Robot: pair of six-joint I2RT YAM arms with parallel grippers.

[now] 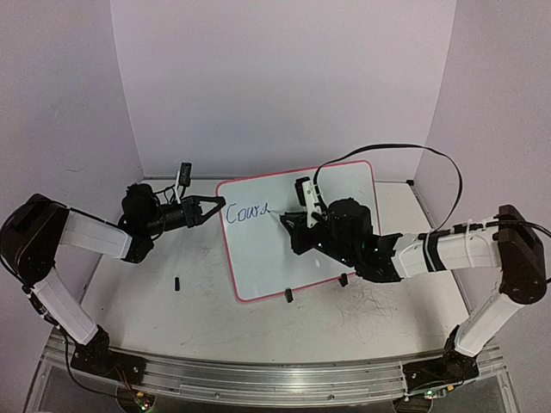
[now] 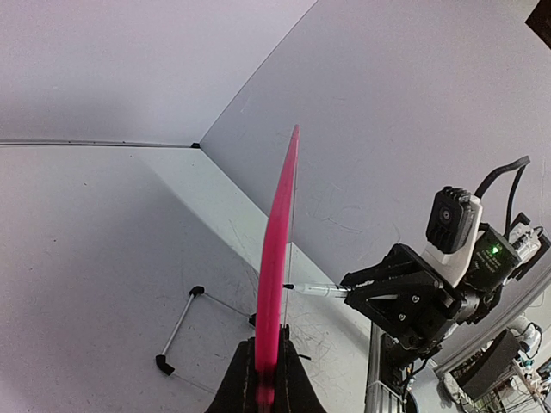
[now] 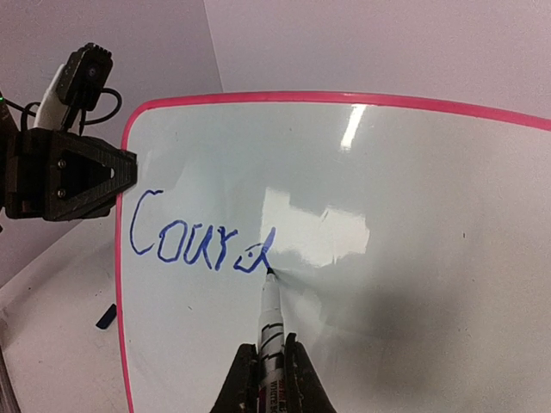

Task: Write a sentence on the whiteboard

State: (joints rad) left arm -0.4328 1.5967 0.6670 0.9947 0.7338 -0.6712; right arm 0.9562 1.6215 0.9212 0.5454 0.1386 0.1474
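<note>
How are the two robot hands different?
The left gripper pinches the whiteboard by its pink edge; the right gripper pinches a marker. The left one sits at the board's side; the right one is in front, marker tip at the end of the blue writing. Both have jaws shut.

The left gripper [image 1: 216, 205] pinched the left edge of the whiteboard [image 1: 331, 191], while the right gripper [image 1: 288, 224] sat beside blue writing [image 1: 247, 212] reading "Coura".

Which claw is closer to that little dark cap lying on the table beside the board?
Left. The left gripper grips the whiteboard at the edge nearest the cap; the right gripper, holding the marker, is over the board's face, farther away.
</note>
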